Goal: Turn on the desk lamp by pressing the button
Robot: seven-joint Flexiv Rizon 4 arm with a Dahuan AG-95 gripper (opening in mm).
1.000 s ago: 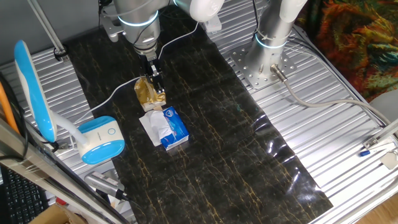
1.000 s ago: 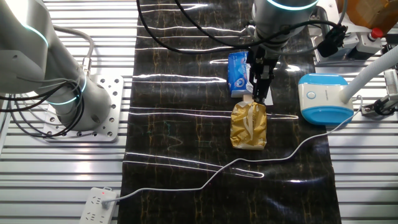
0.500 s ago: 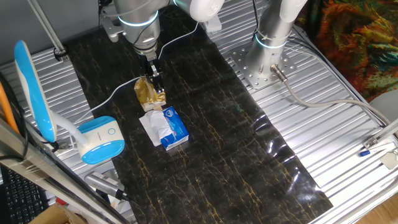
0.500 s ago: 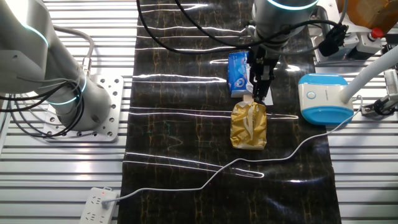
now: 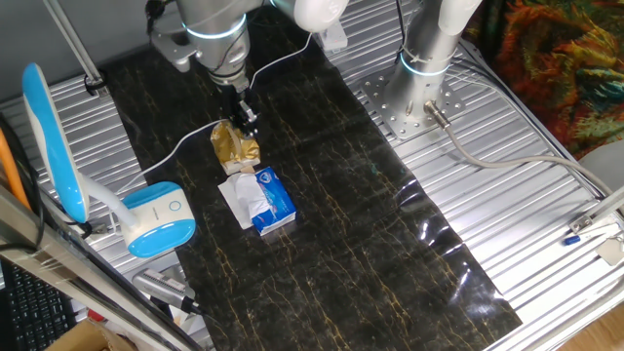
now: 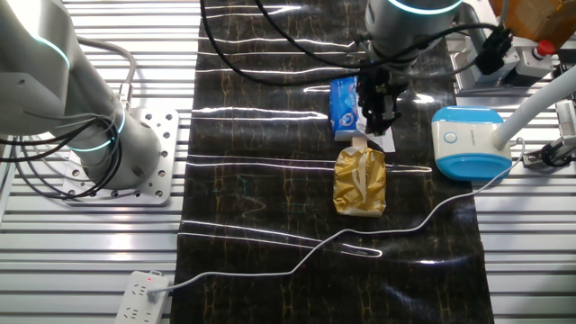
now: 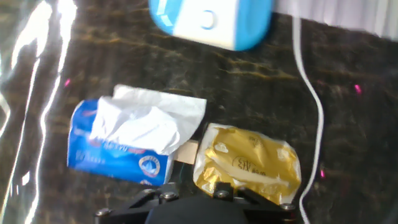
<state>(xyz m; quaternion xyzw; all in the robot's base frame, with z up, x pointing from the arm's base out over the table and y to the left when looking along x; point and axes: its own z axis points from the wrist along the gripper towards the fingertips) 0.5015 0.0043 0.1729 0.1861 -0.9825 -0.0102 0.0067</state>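
Observation:
The desk lamp stands at the mat's left edge, with its blue and white base (image 5: 159,220), a round button (image 5: 175,206) on top, and its long blue head (image 5: 49,136) raised. The base also shows in the other fixed view (image 6: 466,142) and at the top of the hand view (image 7: 211,18), button (image 7: 207,20) facing up. My gripper (image 5: 248,121) hangs over the far end of a gold packet (image 5: 234,144), well apart from the lamp base. It holds nothing. The fingertips are hidden in the hand view.
A blue tissue packet (image 5: 268,200) with white tissue pulled out lies next to the gold packet (image 7: 249,165). A white cable (image 6: 360,238) runs across the black mat to a power strip (image 6: 139,288). A second arm's base (image 5: 419,88) stands at the right.
My gripper has turned a little over the gold packet's end. The lamp, packets and cable have not moved.

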